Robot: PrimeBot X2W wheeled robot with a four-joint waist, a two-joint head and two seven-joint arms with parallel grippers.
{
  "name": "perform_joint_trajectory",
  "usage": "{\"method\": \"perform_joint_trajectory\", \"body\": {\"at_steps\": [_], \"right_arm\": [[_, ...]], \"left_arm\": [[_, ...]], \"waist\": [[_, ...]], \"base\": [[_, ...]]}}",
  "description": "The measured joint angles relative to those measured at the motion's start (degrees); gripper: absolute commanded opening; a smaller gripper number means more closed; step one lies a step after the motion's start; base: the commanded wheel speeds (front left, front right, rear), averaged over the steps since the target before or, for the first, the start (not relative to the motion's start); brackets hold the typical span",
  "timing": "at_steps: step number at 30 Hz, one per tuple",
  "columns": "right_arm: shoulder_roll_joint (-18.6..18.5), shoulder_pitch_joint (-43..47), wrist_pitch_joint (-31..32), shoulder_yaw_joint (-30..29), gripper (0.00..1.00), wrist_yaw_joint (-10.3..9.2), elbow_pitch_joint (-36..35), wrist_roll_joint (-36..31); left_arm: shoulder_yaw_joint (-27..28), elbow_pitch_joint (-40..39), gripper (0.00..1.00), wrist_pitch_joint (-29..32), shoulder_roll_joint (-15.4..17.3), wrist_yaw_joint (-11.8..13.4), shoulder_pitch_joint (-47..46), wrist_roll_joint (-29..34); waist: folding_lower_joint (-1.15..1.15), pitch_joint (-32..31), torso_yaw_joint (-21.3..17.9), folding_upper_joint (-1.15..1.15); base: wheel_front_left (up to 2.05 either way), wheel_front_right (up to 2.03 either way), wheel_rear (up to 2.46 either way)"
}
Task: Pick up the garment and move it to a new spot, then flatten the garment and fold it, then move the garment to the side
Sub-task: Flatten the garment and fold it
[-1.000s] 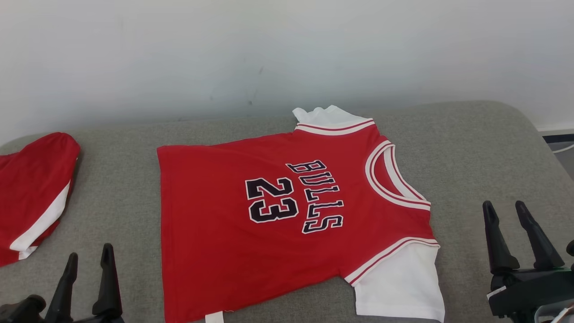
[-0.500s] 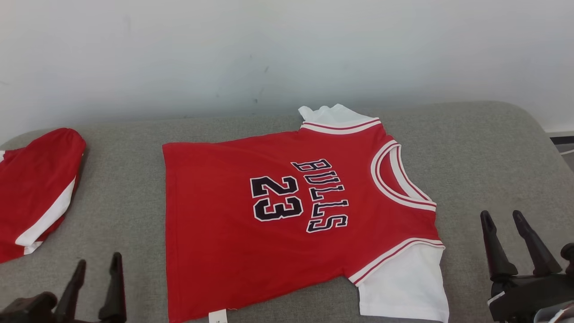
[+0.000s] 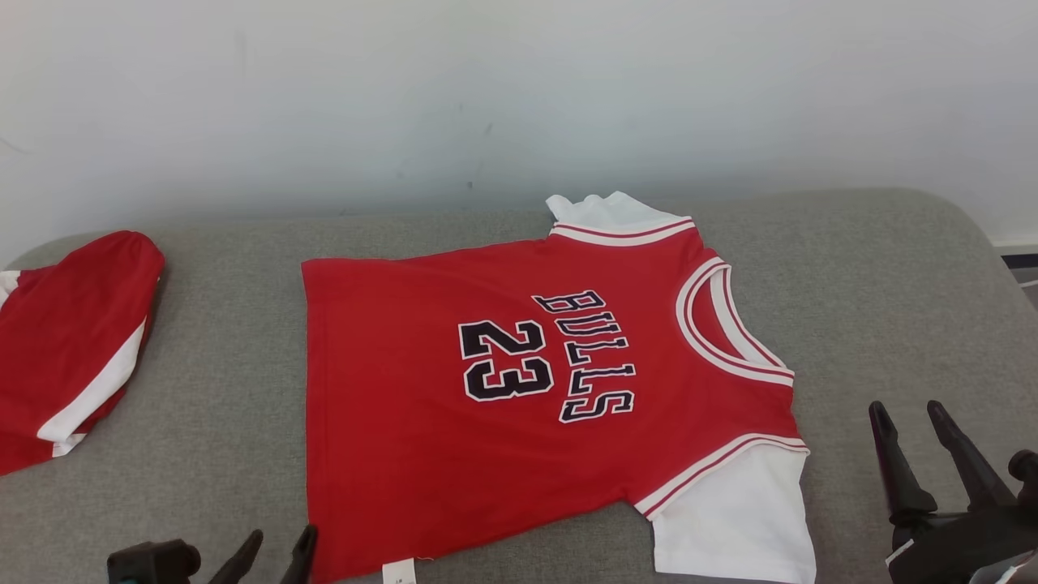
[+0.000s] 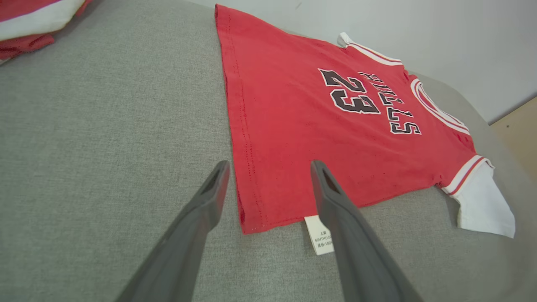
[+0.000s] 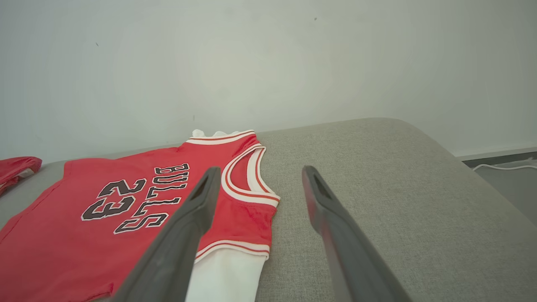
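Plainly, the jersey reads BULLS 23; left tool and right tool gape empty.

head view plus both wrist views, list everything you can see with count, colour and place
basketball jersey: 1, red with white sleeves and black BULLS 23, spread flat mid-cushion, neck toward the right
care tag: 1, white, at the jersey's near hem corner
second garment: 1, red with a white stripe, bunched at the cushion's left end
cushion: 1, grey fabric, under both garments
wall: 1, white, behind the cushion
cable: 1, white, on the floor far right
left gripper: 1, dark, open, by the jersey's near hem corner
right gripper: 1, dark, open, right of the white sleeve
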Motion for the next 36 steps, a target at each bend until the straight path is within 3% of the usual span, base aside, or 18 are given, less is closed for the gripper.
{"method": "perform_joint_trajectory", "body": {"at_steps": [7, 14, 27, 28, 31, 36], "right_arm": [[-0.1, 0.3, 1.0, 0.8, 1.0, -0.07, 0.1, 0.0], [0.0, -0.7, 2.0, 2.2, 1.0, 0.05, 0.3, -0.1], [-0.3, -1.4, 2.5, 2.4, 1.0, 0.25, 0.9, -0.6], [-0.3, -1.4, 2.5, 2.4, 1.0, 0.25, 0.9, -0.6], [-0.2, -1.4, 2.8, 2.5, 1.0, 0.25, 0.9, -0.7], [-0.4, -1.4, 3.2, 2.6, 1.0, 0.25, 1.6, -1.0]], "left_arm": [[-2.5, 3.9, 1.0, 7.4, 0.8, -2.6, -0.8, -2.4], [-2.9, 10.3, 1.0, 12.6, 1.9, -3.5, -4.7, -3.0], [-3.9, 18.0, 1.0, 14.8, 0.0, -4.5, -9.2, -4.0], [-4.0, 18.4, 0.64, 14.8, 0.1, -4.5, -9.6, -3.8], [-4.2, 19.9, 0.0, 14.8, 0.3, -4.5, -10.0, -3.1], [-4.9, 21.3, 0.0, 14.8, 0.4, -4.8, -10.7, -2.9]], "waist": [[0.0, -0.4, 0.1, 0.0], [0.0, -0.1, -0.8, 0.0], [0.0, 1.0, -3.2, 0.0], [0.0, 1.1, -3.3, 0.0], [0.0, 1.2, -3.3, 0.0], [0.0, 1.4, -3.0, 0.0]], "base": [[0.0, 0.0, 0.0], [0.0, 0.0, 0.0], [0.0, 0.0, 0.0], [0.0, 0.0, 0.0], [0.0, 0.0, 0.0], [0.0, 0.0, 0.0]]}}
